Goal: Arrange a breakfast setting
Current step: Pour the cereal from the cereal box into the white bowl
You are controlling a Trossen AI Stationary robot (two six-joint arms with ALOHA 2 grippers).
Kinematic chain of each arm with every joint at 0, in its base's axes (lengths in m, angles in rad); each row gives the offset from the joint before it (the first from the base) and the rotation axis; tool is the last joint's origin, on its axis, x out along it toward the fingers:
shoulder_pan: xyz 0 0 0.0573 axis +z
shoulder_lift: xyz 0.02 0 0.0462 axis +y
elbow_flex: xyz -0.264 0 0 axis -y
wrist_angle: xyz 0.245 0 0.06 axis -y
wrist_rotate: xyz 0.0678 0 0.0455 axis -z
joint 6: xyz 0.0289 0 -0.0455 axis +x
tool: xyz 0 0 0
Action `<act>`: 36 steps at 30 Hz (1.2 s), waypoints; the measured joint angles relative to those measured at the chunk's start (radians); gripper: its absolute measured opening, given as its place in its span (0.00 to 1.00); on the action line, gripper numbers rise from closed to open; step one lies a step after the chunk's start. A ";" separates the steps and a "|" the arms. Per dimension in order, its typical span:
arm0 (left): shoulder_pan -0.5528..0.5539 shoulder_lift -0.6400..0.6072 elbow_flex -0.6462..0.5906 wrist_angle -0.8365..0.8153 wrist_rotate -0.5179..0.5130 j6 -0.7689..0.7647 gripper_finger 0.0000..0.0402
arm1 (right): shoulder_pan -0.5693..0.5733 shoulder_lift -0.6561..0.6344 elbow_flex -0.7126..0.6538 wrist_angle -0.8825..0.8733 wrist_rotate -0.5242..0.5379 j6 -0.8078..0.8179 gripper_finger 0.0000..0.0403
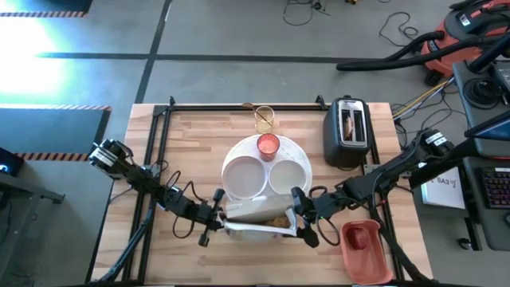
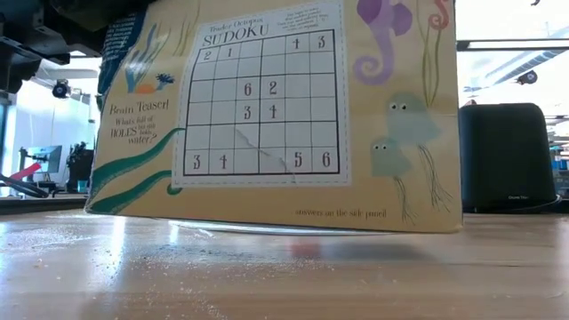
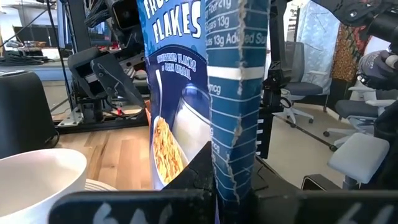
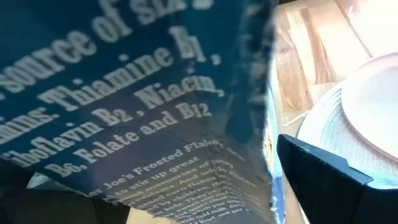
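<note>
A blue-and-yellow cereal box [image 1: 259, 217] hangs upright between my two grippers over the near rim of the large white plate [image 1: 303, 159]. Its puzzle-printed back [image 2: 267, 107] fills the low view. My left gripper [image 1: 217, 221] is shut on its left end and my right gripper [image 1: 300, 221] is open at its right end. A white bowl [image 1: 245, 177] and a smaller white dish [image 1: 287, 177] sit on the plate, with the red cup [image 1: 268, 144] at its far rim. The clear glass [image 1: 264, 118] holds the gold spoon. Toast sits in the toaster [image 1: 349, 131]. The red fruit is out of view. My left gripper pinches the box's left end between its two fingers, where the narrow blue side panel [image 3: 233, 155] runs down between them. The fingers come level from the table's left. The box is lifted clear of the table, its long side upright. My right gripper is open at the box's right end, coming level from the table's right. One finger [image 4: 323, 180] shows beside the printed blue panel [image 4: 186, 124]; the box hides the other finger.
The black toaster stands at the back right. A pink-red tray [image 1: 362, 243] lies at the near right, close to my right arm. Bare wooden table [image 1: 183, 143] lies left of the plate. Crumbs dust the near table [image 2: 267, 276].
</note>
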 joint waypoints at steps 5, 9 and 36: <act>0.000 0.000 0.000 0.001 0.000 -0.006 0.00 | 0.000 0.000 0.000 0.002 0.002 0.000 0.71; 0.000 0.000 0.000 0.003 0.002 -0.057 0.00 | -0.002 0.000 0.000 0.002 0.012 -0.001 0.55; 0.001 -0.074 -0.002 -0.029 0.142 -0.191 0.27 | -0.003 0.004 -0.001 0.018 -0.005 -0.002 0.35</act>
